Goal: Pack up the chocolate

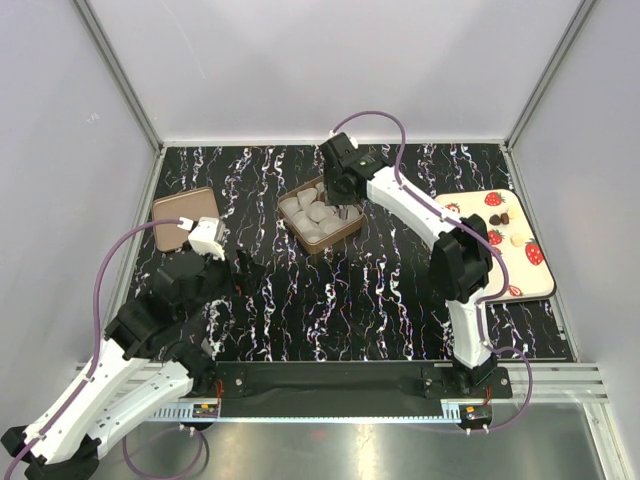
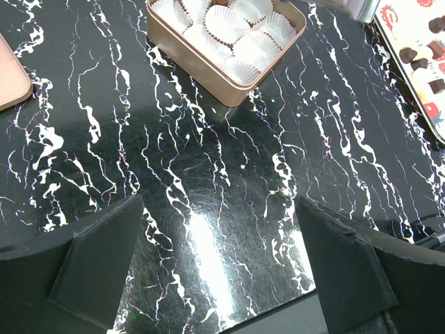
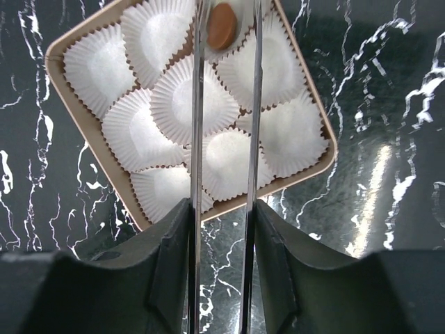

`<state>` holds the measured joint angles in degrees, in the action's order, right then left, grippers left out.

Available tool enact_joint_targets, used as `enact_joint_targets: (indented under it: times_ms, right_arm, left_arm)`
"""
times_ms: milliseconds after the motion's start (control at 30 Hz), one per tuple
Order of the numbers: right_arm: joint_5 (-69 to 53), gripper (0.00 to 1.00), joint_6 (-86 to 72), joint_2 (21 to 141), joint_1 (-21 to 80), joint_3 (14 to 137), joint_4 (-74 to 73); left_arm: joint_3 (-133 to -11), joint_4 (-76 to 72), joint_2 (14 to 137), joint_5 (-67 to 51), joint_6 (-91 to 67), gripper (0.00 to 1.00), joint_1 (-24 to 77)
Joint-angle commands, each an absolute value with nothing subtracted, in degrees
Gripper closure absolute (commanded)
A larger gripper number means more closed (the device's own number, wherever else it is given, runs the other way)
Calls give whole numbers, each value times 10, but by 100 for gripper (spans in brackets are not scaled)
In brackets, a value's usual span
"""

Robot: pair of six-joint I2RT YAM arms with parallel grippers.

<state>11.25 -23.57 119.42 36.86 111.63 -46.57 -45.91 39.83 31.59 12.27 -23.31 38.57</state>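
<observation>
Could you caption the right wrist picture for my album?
Right gripper straddles a tan chocolate over a tin of white paper cups.

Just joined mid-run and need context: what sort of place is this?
Probably a lab test cell: blank white walls on aluminium framing, a marble-patterned table, and a tin of paper cups set out.
</observation>
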Motion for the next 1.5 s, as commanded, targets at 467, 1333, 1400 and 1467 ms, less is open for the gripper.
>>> enact_joint_targets:
  times_ms: [467,1333,1400,1467]
  right_arm:
    - [169,54,-198,840,195,835,-504]
    - [27,47,-139,836,-13,667,-427]
    - [27,47,-138,842,-18,665,-425]
    - [25,48,-138,845,-20,661,-419]
  left_arm:
    - [-455,372,310,105,-218,1,385]
    - [-453,369,320,99,-220,1,385]
    - [-453,369,320,99,-220,1,385]
    - [-453,368,322,99,-220,1,385]
